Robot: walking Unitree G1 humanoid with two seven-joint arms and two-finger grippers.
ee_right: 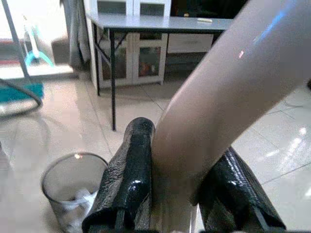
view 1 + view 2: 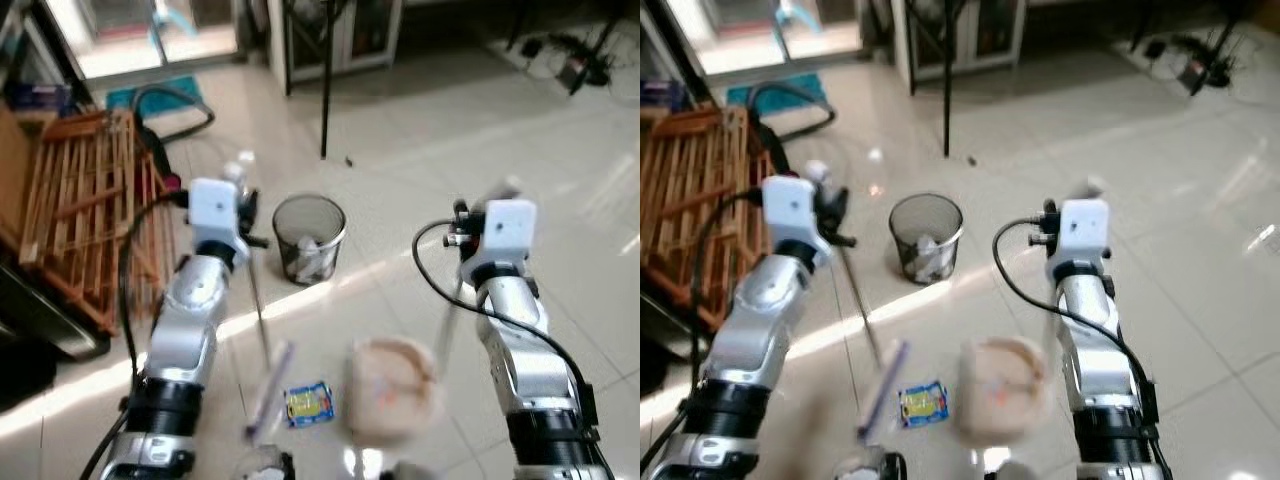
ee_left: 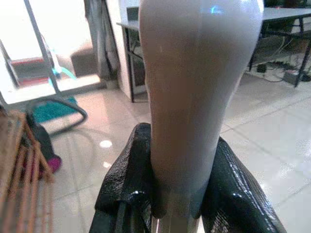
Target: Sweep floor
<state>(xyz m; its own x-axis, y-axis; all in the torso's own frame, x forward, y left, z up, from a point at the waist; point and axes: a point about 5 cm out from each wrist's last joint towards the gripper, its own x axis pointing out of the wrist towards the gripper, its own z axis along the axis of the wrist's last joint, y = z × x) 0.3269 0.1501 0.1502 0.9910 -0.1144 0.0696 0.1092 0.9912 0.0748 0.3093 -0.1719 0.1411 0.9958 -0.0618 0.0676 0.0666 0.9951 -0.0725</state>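
My left gripper (image 2: 243,212) is shut on the pale handle of a broom (image 3: 199,87). Its thin pole slants down to a blurred purplish head (image 2: 268,392) on the tiled floor. The right gripper (image 2: 462,232) is shut on the pale handle (image 1: 228,87) of a pinkish dustpan (image 2: 393,390), which rests low on the floor between my arms. A small blue and yellow packet (image 2: 308,403) lies on the tiles between broom head and dustpan. A black mesh bin (image 2: 308,238) with crumpled paper inside stands just beyond both grippers.
A wooden slatted pallet (image 2: 85,200) leans at the left beside a dark hose (image 2: 175,100). A black table leg (image 2: 325,90) stands behind the bin, with a cabinet (image 1: 141,58) further back. Cables (image 2: 570,50) lie at the far right. Open tiles stretch to the right.
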